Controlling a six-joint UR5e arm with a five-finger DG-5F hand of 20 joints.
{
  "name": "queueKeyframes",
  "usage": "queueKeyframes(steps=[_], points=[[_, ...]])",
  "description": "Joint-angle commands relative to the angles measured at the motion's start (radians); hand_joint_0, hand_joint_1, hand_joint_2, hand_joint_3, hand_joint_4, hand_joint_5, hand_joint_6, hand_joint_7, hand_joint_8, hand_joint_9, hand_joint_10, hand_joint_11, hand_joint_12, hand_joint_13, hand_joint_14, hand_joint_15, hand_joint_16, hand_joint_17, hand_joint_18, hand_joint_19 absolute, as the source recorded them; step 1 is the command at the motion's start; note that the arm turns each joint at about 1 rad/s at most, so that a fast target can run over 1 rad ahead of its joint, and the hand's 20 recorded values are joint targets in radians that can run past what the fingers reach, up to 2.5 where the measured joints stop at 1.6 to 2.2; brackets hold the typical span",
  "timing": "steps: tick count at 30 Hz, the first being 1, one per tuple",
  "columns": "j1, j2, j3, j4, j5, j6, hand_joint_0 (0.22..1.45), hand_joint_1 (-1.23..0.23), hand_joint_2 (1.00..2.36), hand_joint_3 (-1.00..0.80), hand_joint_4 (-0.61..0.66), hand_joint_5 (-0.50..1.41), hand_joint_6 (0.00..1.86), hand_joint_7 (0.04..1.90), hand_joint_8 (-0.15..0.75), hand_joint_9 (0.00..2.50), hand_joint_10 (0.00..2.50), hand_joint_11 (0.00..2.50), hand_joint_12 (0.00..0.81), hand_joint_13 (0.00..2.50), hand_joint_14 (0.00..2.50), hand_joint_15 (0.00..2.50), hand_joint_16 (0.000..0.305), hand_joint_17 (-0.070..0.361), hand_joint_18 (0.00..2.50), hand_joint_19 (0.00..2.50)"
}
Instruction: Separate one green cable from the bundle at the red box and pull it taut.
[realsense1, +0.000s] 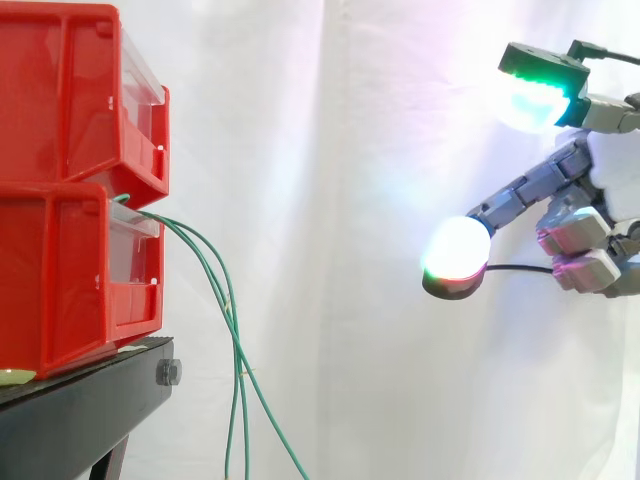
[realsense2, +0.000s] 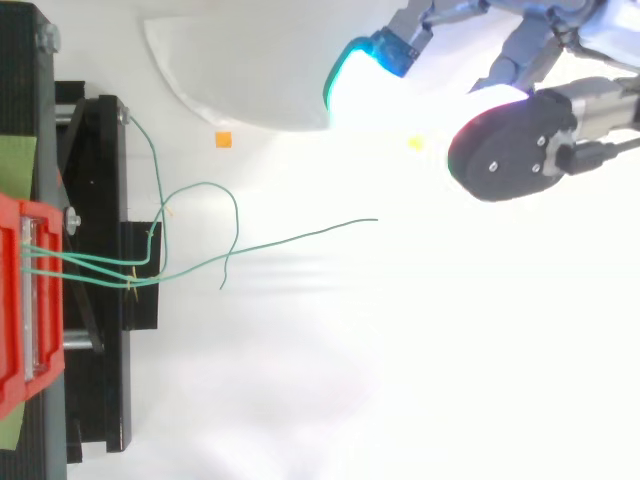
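Two red bins are stacked at the left on a black stand (realsense1: 80, 410), in front of a white curtain (realsense1: 330, 200). The green cables (realsense1: 232, 330) come out of the front of the lower red bin (realsense1: 60, 280), just under the upper red bin (realsense1: 60, 90). In the side view they arc to the right off the bin's lip and then droop together past the edge of the stand, down to the bottom of the frame. From above they leave the bin side by side, cross the stand and fan out. One long strand (realsense2: 300, 238) reaches farthest right, another curls in a loop (realsense2: 232, 205), and a third bends away along the stand's edge (realsense2: 150, 150). All of them lie slack. The hand (realsense1: 530, 185) is at the right, well apart from the cables and about level with where they leave the bin. It is open: two fingers reach left and are spread wide, one fingertip (realsense1: 457, 255) glowing white with a red rim and another fingertip (realsense1: 540, 95) glowing green and cyan above it, and no cable lies between them. A small orange square (realsense2: 224, 139) lies on the white surface between the stand and the hand.
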Motion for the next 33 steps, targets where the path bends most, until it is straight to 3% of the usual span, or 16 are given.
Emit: queueKeyframes(steps=[1, 5, 7, 10, 12, 13, 16, 20, 26, 33], points=[[0.013, 0.0, 0.0, 0.039, 0.043, -0.092, 0.43, -0.54, 1.0, -0.5, 0.25, -0.2, 0.5, 0.76, 0.346, 1.22, 0.02, 1.12, 0.424, 1.18, 0.02, 0.97, 0.088, 0.199, 1.27, 0.83], [0.024, -0.001, 0.0, 0.082, 0.092, -0.159, 0.43, -0.54, 1.0, -0.5, 0.25, -0.2, 0.5, 0.77, 0.348, 1.22, 0.02, 1.12, 0.422, 1.18, 0.03, 0.96, 0.088, 0.198, 1.27, 0.83], [0.031, -0.023, 0.003, 0.113, 0.112, -0.18, 0.43, -0.54, 1.0, -0.5, 0.25, -0.2, 0.5, 0.77, 0.349, 1.22, 0.02, 1.13, 0.419, 1.18, 0.03, 0.96, 0.088, 0.198, 1.27, 0.83], [0.027, -0.078, 0.049, 0.118, 0.106, -0.138, 0.43, -0.54, 1.0, -0.5, 0.25, -0.2, 0.5, 0.77, 0.346, 1.22, 0.02, 1.14, 0.422, 1.18, 0.02, 0.96, 0.088, 0.198, 1.27, 0.83], [0.024, -0.116, 0.097, 0.109, 0.091, -0.102, 0.43, -0.54, 1.0, -0.5, 0.25, -0.2, 0.5, 0.77, 0.345, 1.22, 0.03, 1.14, 0.425, 1.18, 0.03, 0.97, 0.088, 0.198, 1.27, 0.83], [0.024, -0.156, 0.137, 0.085, 0.072, -0.075, 0.43, -0.54, 1.0, -0.5, 0.25, -0.2, 0.5, 0.77, 0.344, 1.22, 0.02, 1.12, 0.424, 1.18, 0.02, 0.97, 0.088, 0.198, 1.27, 0.83], [0.024, -0.192, 0.186, 0.061, 0.049, -0.053, 0.43, -0.54, 1.0, -0.5, 0.25, -0.2, 0.5, 0.77, 0.349, 1.22, 0.02, 1.14, 0.424, 1.18, 0.02, 0.97, 0.088, 0.198, 1.27, 0.83], [0.027, -0.202, 0.194, 0.072, 0.036, -0.033, 0.43, -0.54, 1.0, -0.5, 0.25, -0.2, 0.5, 0.77, 0.344, 1.22, 0.02, 1.12, 0.422, 1.18, 0.03, 0.96, 0.088, 0.198, 1.26, 0.83], [0.039, -0.225, 0.194, 0.128, 0.042, -0.013, 0.43, -0.54, 1.0, -0.5, 0.25, -0.2, 0.5, 0.76, 0.344, 1.22, 0.02, 1.13, 0.424, 1.18, 0.03, 0.97, 0.088, 0.198, 1.26, 0.83], [0.067, -0.242, 0.192, 0.155, 0.052, -0.001, 0.43, -0.54, 1.0, -0.5, 0.25, -0.2, 0.5, 0.77, 0.344, 1.22, 0.02, 1.13, 0.422, 1.18, 0.03, 0.97, 0.087, 0.197, 1.26, 0.83]])
